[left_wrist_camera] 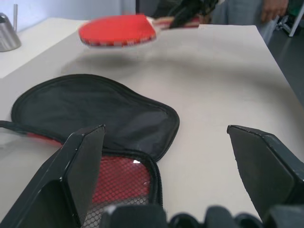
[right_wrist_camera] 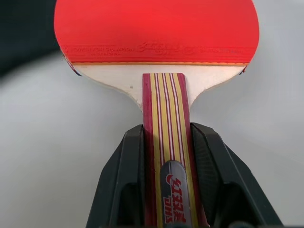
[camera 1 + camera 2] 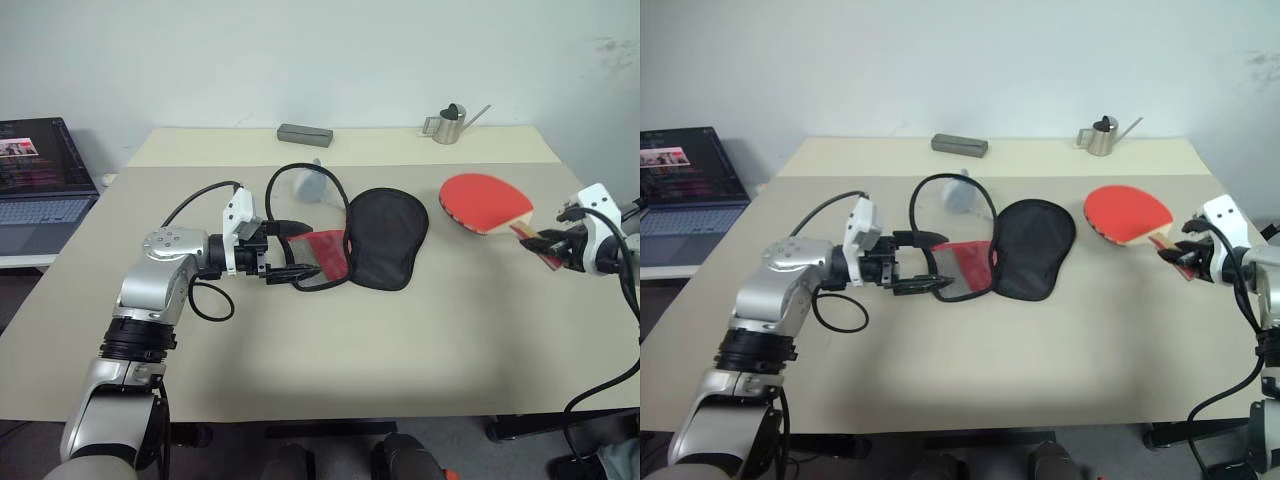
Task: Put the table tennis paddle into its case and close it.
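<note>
On the right, above the worktop [image 3: 330, 340], my right gripper [image 3: 545, 242] holds the paddle [image 3: 487, 202] by its handle, blade pointing left toward the case [image 3: 385, 238]. Left gripper [image 3: 290, 252] stands wide at the case's near-left, open end, so I judge the paddle must travel left.

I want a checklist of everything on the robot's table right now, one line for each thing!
Surface: beige table, bare in front.
Job's things: table tennis paddle lifted off the table by its handle; case lies open, black flap out, red mesh side near the left claw.
Clutter: grey block, small metal watering can, a clear thing by the case.
Claws: left claw open at the case; right claw shut on the handle.
Cables: black cable loops by the left arm.
Surroundings: laptop beside the table, white wall.
</note>
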`<state>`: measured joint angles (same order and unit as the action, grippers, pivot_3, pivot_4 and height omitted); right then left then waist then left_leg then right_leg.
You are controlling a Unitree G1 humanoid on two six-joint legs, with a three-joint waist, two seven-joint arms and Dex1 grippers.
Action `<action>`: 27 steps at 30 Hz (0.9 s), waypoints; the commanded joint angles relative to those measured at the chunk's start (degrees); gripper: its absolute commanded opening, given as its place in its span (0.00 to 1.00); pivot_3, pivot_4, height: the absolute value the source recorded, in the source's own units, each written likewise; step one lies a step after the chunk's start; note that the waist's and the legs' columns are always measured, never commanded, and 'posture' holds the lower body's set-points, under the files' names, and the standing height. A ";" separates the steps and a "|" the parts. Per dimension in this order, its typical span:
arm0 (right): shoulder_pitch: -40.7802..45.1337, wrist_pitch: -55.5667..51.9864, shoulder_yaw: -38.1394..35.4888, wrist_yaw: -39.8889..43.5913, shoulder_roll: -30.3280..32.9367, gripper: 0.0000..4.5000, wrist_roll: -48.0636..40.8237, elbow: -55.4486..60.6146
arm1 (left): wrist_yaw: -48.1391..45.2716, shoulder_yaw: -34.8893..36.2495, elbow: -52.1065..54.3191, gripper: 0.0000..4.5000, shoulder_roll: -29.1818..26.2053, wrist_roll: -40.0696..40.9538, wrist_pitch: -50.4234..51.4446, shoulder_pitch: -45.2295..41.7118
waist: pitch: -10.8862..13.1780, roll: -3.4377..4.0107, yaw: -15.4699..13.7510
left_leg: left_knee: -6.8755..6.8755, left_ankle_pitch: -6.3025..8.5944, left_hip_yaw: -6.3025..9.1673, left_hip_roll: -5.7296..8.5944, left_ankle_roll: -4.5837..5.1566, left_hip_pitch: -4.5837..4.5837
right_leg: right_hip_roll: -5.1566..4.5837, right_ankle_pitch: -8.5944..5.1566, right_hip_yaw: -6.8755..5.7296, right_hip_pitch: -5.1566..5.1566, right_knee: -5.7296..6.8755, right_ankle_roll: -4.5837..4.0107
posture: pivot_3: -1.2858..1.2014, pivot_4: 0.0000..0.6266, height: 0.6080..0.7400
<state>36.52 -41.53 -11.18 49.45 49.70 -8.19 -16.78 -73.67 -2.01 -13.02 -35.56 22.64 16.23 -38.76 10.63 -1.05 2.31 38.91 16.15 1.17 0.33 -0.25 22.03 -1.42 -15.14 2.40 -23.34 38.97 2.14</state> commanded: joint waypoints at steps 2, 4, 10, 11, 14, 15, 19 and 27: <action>0.79 -10.98 -3.81 -8.33 -5.77 0.24 -4.57 14.57 | 0.38 2.54 0.50 1.00 -0.78 1.07 -0.52 -1.41 | 0.00 0.00 0.05 | -0.01 0.00 0.00 0.00 0.00 0.00 | 0.00 0.00 0.02 0.00 0.00 0.00 | 0.52 0.24 1.00; 1.02 -15.04 -3.93 -11.45 -9.05 0.24 -5.81 19.24 | 0.76 3.03 0.12 1.00 -1.12 0.87 -0.86 -1.60 | 0.00 0.00 0.14 | -0.01 0.00 0.01 -0.04 0.00 -0.01 | 0.00 0.00 0.02 -0.01 0.02 -0.01 | 0.52 0.24 1.00; 3.26 -23.48 -3.65 -21.54 -20.24 0.24 -8.34 27.22 | 1.56 4.91 -1.41 1.00 -3.33 -0.04 -1.79 -1.63 | 0.00 0.00 -0.09 | 0.00 0.00 0.08 -0.01 0.00 0.31 | -0.01 0.00 0.00 -0.24 0.01 -0.01 | 0.52 0.24 1.00; 3.37 -24.05 -3.30 -23.01 -22.19 0.24 -8.44 27.54 | 1.90 5.36 -1.83 1.00 -3.81 -0.18 -2.13 -1.67 | 0.00 0.00 -0.14 | 0.02 0.00 0.10 -0.01 0.00 0.40 | -0.01 0.00 -0.01 -0.33 0.01 -0.02 | 0.52 0.24 1.00; 4.39 -25.38 -2.41 -27.10 -27.28 0.24 -8.46 28.14 | 2.49 6.40 -2.82 1.00 -4.99 -0.31 -2.90 -1.62 | 0.00 0.00 -0.30 | 0.04 -0.02 0.12 -0.01 -0.02 0.78 | -0.03 0.01 -0.03 -0.72 0.08 -0.03 | 0.52 0.24 1.00; 4.82 -25.61 -2.27 -28.29 -28.82 0.24 -8.56 28.05 | 2.62 6.56 -2.97 1.00 -5.23 -0.35 -3.11 -1.52 | 0.00 0.00 -0.36 | 0.04 -0.03 0.12 0.00 -0.04 0.89 | -0.04 0.01 -0.04 -0.85 0.10 -0.04 | 0.52 0.24 1.00; 6.25 -25.61 -1.03 -33.87 -36.12 0.24 -8.19 26.81 | 3.21 6.94 -2.20 1.00 -5.47 -0.18 -3.44 -0.60 | 0.00 0.00 -0.38 | -0.01 -0.03 0.10 0.01 -0.05 0.93 | -0.23 0.01 -0.09 -0.90 0.04 -0.04 | 0.52 0.24 1.00; 8.68 -21.87 -0.59 -43.42 -45.31 0.24 -6.10 21.57 | 4.40 7.10 -0.74 1.00 -5.22 0.35 -2.94 0.17 | 0.00 0.00 -0.35 | -0.02 -0.03 0.10 0.03 -0.04 0.92 | -0.24 0.01 -0.12 -0.90 0.04 -0.04 | 0.52 0.24 1.00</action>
<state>42.83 -66.03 -10.21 7.76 4.82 -14.50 3.32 -69.51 3.51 -15.97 -40.29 22.33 13.63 -38.21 10.63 -1.05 1.96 38.89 16.12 1.27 0.37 -0.30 22.95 -1.66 -15.12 2.28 -24.24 39.01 2.10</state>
